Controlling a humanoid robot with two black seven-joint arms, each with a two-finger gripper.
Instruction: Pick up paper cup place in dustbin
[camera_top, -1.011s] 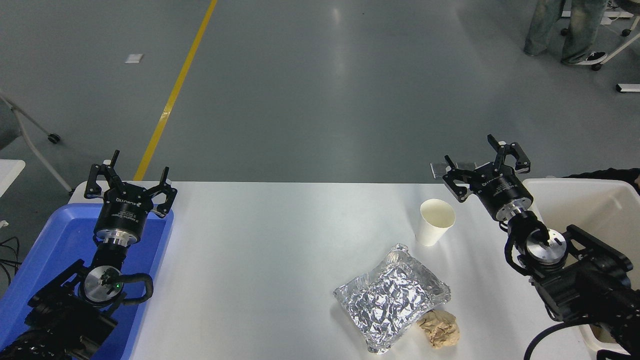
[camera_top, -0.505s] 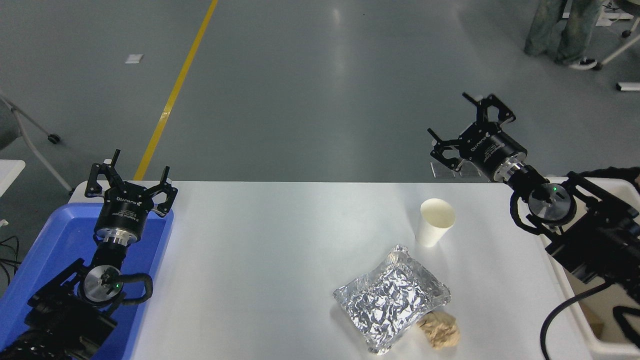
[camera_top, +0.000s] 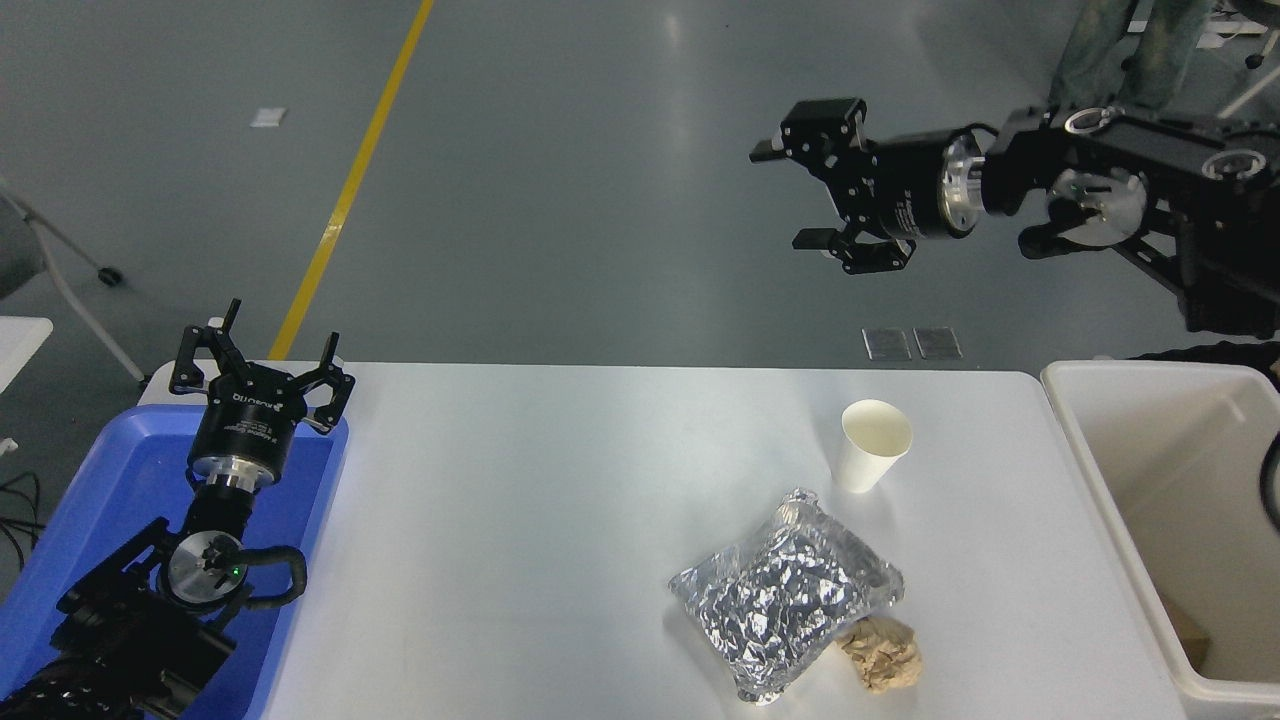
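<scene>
The white paper cup (camera_top: 873, 444) stands upright on the white table (camera_top: 560, 480), right of centre. The cream-white dustbin (camera_top: 1085, 440) stands at the table's right edge, right of the cup. My right gripper (camera_top: 790, 195) is open and empty. It is raised high above the table's far edge, pointing left, well above and behind the cup. My left gripper (camera_top: 262, 360) is open and parked at the lower left, over the blue tray.
A crumpled foil packet (camera_top: 787, 592) lies in front of the cup, with a brown paper ball (camera_top: 882, 654) at its right front corner. A blue tray (camera_top: 110, 500) sits at the table's left edge. A person's legs (camera_top: 1110, 40) show at the top right.
My right arm has swung up from beside the cup and dustbin to high above the table's far edge, and its gripper now points left. The cup and the left arm have not moved.
</scene>
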